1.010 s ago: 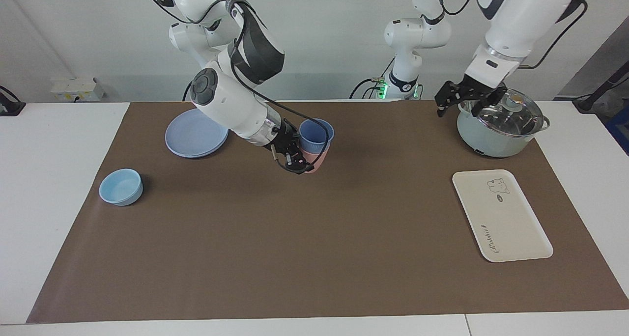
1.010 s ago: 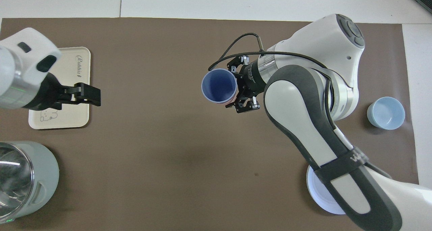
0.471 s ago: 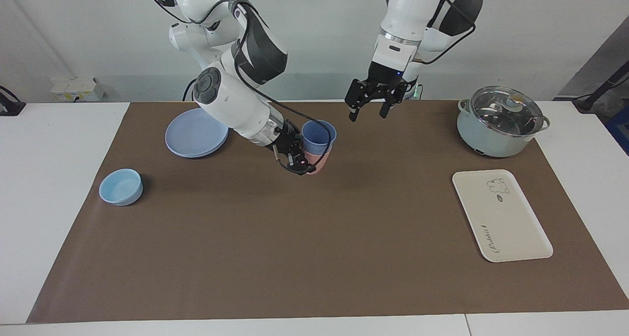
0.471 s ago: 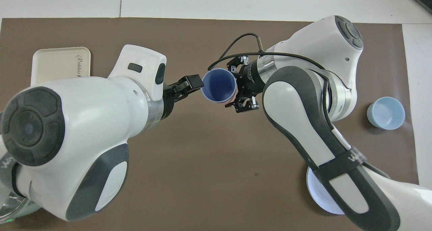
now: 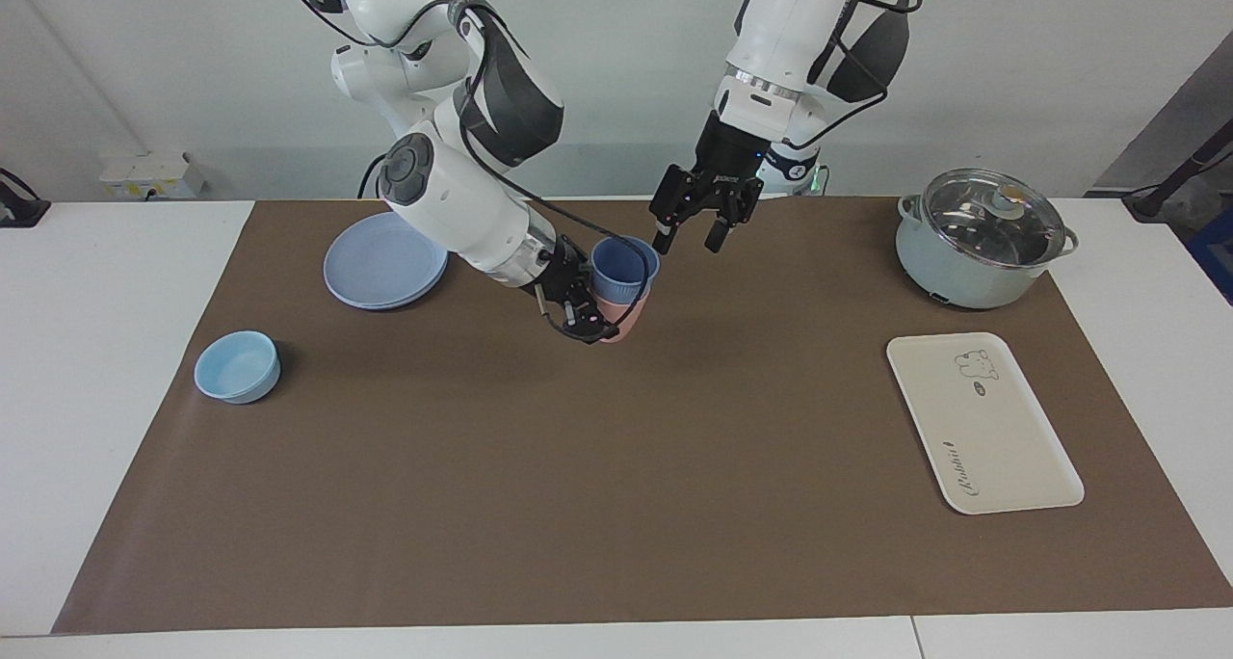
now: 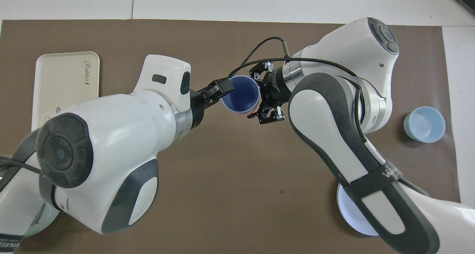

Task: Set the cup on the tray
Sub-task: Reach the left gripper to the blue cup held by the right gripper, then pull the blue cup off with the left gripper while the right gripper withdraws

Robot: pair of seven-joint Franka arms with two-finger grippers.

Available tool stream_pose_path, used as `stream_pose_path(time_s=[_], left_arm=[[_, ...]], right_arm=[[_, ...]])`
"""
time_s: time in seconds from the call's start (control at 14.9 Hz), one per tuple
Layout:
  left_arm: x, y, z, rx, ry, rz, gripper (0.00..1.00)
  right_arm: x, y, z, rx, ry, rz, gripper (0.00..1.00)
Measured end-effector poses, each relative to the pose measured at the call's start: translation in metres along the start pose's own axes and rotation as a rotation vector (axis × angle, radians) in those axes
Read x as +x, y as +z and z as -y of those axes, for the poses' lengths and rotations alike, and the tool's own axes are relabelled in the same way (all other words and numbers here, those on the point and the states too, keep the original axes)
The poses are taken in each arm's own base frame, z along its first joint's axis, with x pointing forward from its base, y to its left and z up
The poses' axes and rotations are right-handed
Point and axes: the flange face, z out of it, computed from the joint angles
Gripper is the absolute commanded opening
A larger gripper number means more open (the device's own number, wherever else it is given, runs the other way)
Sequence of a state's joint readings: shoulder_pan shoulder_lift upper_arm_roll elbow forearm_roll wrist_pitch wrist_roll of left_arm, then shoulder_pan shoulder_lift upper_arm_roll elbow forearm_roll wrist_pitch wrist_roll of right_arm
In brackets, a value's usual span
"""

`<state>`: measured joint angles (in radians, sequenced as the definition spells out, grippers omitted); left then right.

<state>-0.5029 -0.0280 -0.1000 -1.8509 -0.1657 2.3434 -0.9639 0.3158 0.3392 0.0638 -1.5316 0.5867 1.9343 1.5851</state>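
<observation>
Cup sat nested inside pink cup at mat centre, nothing inside it. Right gripper was clamped on the pink cup's side. Left gripper hung in the air at the blue cup's 2 o'clock in the facing view, jaws apart, holding nothing. Tray lay bare, toward the left arm's end. Bowl and plate held nothing; pot was lidded.

The left arm hides the pot overhead; the plate, at five o'clock, is half covered.
</observation>
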Motion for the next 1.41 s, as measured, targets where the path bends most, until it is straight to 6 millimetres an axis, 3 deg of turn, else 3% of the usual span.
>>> stream_pose_path(time_s=[0.2,0.27,0.4,0.88,1.21,1.41], left_arm=[[-0.013,0.019,-0.007,-0.005,-0.006,0.014,0.48],[-0.016,0.023,-0.008,-0.005,-0.003,0.017,0.36],[-0.018,0.025,-0.009,-0.004,-0.002,0.020,0.03],[-0.013,0.015,-0.011,0.012,-0.025,0.029,0.00],[-0.003,-0.047,-0.034,0.028,-0.026,0.049,0.00],[0.015,-0.076,-0.027,0.067,-0.051,0.057,0.00]], right_arm=[[0.000,0.000,0.000,0.000,0.000,0.000,0.00],[0.000,0.000,0.000,0.000,0.001,0.000,0.00],[0.001,0.000,0.000,0.000,0.001,0.000,0.00],[0.004,-0.004,0.001,0.008,0.006,-0.003,0.00],[0.004,-0.003,0.001,0.007,0.005,-0.003,0.00],[0.006,-0.005,0.002,0.009,0.009,-0.003,0.00]])
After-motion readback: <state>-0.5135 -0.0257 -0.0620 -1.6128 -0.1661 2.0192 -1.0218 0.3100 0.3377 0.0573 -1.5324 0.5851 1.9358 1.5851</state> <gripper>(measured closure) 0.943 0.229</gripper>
